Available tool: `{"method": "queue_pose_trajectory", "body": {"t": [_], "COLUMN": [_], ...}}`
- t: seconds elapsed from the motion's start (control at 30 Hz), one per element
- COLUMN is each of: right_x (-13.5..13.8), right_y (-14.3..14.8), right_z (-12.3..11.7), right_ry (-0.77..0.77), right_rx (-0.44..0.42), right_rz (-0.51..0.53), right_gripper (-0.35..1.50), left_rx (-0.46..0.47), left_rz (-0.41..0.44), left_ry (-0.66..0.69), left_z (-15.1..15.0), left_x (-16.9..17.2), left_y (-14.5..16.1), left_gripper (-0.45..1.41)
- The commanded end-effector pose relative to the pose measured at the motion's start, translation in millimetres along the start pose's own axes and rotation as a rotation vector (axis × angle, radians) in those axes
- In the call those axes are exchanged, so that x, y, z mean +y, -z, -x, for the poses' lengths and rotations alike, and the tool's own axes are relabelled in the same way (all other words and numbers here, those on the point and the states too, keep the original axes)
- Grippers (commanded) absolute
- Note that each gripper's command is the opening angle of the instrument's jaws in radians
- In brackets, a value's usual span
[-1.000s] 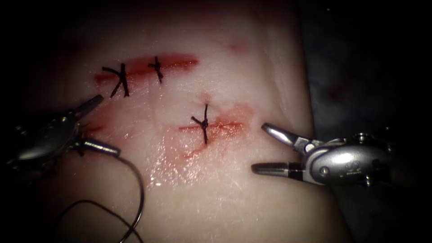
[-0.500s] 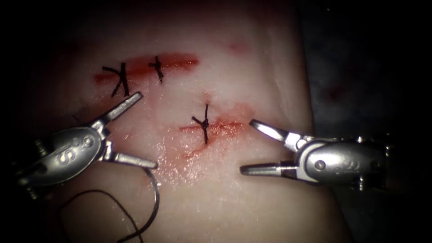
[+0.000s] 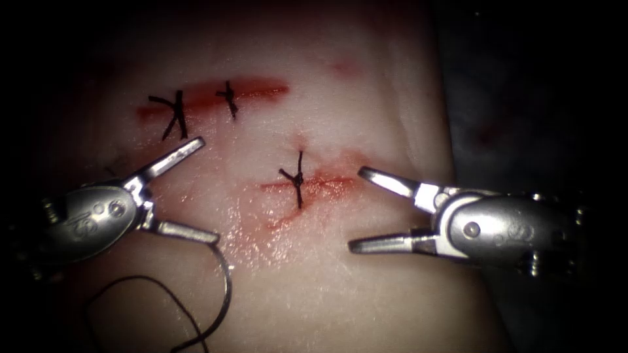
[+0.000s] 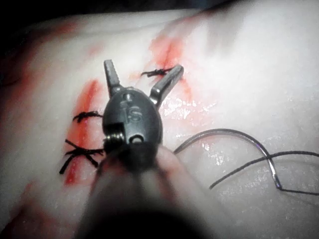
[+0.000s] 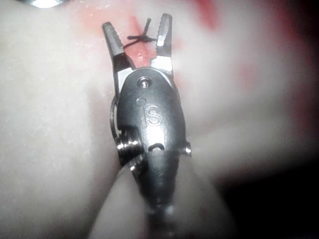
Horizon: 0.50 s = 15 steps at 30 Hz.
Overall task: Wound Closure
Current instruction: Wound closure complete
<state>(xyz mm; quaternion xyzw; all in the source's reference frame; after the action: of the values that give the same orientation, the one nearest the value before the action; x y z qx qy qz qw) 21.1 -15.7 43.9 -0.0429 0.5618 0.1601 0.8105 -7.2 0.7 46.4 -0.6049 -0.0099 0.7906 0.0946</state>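
The tissue [image 3: 314, 287] carries two red cuts. The upper one [image 3: 255, 88] has two dark stitches and the lower one [image 3: 327, 185] has one knotted stitch [image 3: 298, 178]. My left tool [image 3: 206, 189] stands open to the left of the lower cut and holds nothing. The curved needle [image 3: 227, 294] lies loose on the tissue just under that tool's lower jaw, not in the tissue, with its thread [image 3: 131, 281] looping off to the left. My right tool [image 3: 357, 209] stands open at the right end of the lower cut, empty. The needle [image 4: 239, 132] and the open left tool [image 4: 143, 69] also show in the left wrist view. The right wrist view has the open right tool [image 5: 137, 25] at the stitch [image 5: 142, 35].
Red fluid [image 3: 281, 216] spreads wetly below the lower cut. The tissue's right edge [image 3: 451, 163] drops to a dark bench beside the right tool's body. Thread [image 4: 299, 154] trails from the needle's end across the tissue.
The left tool has come in from the left towards the lower cut, and the needle shifted right with it. The right tool has edged left. Both stayed open.
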Motion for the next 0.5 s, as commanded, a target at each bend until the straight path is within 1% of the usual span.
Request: {"method": "queue_pose_trajectory", "body": {"t": [0.03,0.1,0.13,0.3,0.33,0.37,0.5], "right_x": [0.6,0.8,0.9,1.8,2.0,2.2,2.5], "right_y": [-0.6,-0.4,-0.2,-0.2,-0.3,-0.3,0.0], "right_z": [0.6,0.7,0.9,1.1,1.2,1.1,0.6], "right_ry": [0.003,0.004,0.005,0.001,0.0,-0.002,-0.007], "right_rx": [-0.012,-0.024,-0.027,-0.019,-0.015,-0.014,-0.024], "right_rz": [-0.016,-0.031,-0.038,-0.033,-0.029,-0.028,-0.043], "right_gripper": [1.35,1.32,1.23,1.23,1.27,1.28,1.27], "left_rx": [0.022,0.04,0.027,0.021,0.021,0.022,0.022], "left_rz": [0.046,0.078,0.071,0.071,0.071,0.073,0.073], "left_ry": [0.035,0.048,0.052,0.056,0.056,0.057,0.069], "left_z": [0.9,1.4,1.8,2.3,2.4,2.4,2.4], "left_x": [-0.6,-1.0,-1.4,-1.9,-1.9,-1.9,-2.0], "left_y": [-0.6,-0.5,-0.5,-0.6,-0.5,-0.4,-0.4], "left_gripper": [0.64,0.64,0.64,0.64,0.64,0.61,0.61]}}
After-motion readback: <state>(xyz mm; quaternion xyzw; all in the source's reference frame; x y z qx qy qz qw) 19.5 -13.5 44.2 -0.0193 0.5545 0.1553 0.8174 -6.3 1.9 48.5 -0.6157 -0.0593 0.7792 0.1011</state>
